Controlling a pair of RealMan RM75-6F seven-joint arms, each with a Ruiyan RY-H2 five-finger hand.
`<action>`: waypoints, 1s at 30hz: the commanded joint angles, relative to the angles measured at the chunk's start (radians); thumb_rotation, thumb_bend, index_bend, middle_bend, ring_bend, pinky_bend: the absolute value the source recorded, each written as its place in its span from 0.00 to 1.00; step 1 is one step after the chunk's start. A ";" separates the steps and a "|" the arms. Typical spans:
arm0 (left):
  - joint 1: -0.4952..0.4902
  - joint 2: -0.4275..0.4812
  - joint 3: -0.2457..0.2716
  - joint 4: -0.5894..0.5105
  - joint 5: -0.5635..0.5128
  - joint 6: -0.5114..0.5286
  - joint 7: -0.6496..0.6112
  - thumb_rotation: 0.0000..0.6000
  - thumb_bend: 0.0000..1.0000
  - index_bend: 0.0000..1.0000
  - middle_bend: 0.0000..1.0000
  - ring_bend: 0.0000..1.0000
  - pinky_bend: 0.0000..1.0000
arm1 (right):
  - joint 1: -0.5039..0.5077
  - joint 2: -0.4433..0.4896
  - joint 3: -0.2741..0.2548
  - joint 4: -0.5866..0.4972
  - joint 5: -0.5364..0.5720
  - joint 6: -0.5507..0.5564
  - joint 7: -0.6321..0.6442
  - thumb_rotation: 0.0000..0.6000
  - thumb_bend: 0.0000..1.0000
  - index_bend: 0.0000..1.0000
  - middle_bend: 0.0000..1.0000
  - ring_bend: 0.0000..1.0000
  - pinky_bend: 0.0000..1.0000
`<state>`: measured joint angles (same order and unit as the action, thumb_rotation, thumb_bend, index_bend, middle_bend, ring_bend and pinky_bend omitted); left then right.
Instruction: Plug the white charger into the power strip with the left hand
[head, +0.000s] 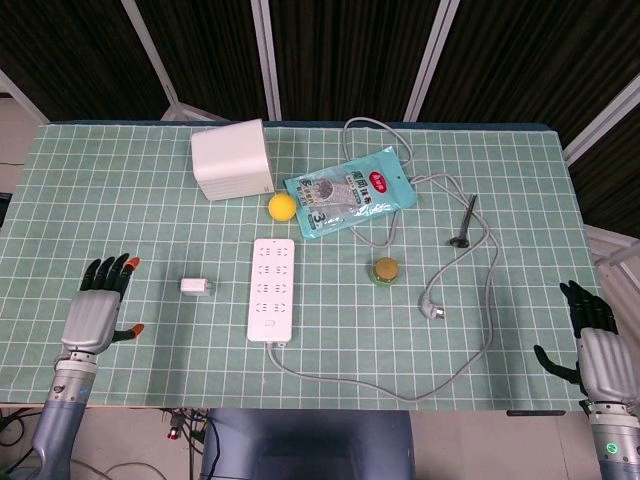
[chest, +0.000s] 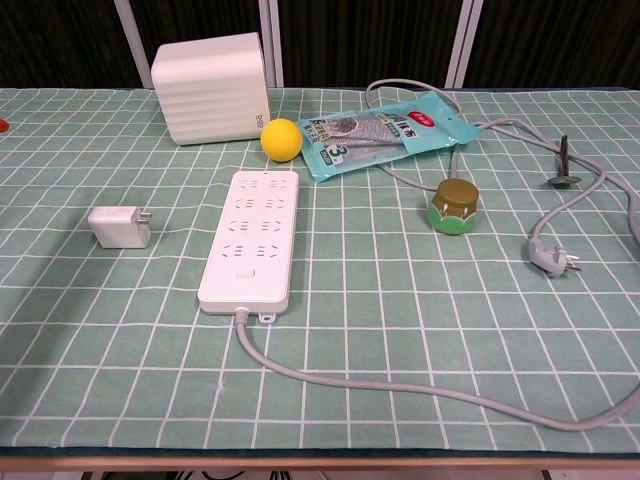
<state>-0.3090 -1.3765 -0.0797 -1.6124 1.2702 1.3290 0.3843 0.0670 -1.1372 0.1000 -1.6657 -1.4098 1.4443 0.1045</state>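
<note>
The left robot hand (head: 97, 305) rests open near the white charger (head: 195, 288). A careless grab could tip it, misaligning its prongs with the power strip (head: 273, 288).

My left robot hand (head: 92, 312): silver-grey back, black fingers, orange tips. My right robot hand (head: 598, 352): same grey-black build, green light at wrist.

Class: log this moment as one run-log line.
stage: before grasp | left hand: open, holds nothing | white charger: on cloth, unplugged | power strip: flat beside it | right hand: idle at table edge
</note>
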 joint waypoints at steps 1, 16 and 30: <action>0.000 0.001 -0.001 -0.001 -0.003 -0.003 0.002 1.00 0.07 0.00 0.00 0.00 0.00 | 0.000 0.000 0.000 0.000 0.001 -0.001 0.001 1.00 0.34 0.00 0.00 0.00 0.00; 0.000 0.008 -0.007 -0.010 -0.021 -0.022 -0.002 1.00 0.08 0.00 0.00 0.00 0.00 | -0.001 0.002 0.001 -0.011 0.007 -0.003 -0.005 1.00 0.34 0.00 0.00 0.00 0.00; -0.034 0.045 -0.030 -0.126 -0.142 -0.079 0.131 1.00 0.37 0.02 0.24 0.16 0.28 | -0.009 0.012 -0.001 -0.008 0.006 0.003 0.014 1.00 0.34 0.00 0.00 0.00 0.00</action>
<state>-0.3317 -1.3422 -0.1022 -1.7124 1.1522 1.2583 0.4835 0.0584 -1.1252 0.0991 -1.6734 -1.4042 1.4471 0.1184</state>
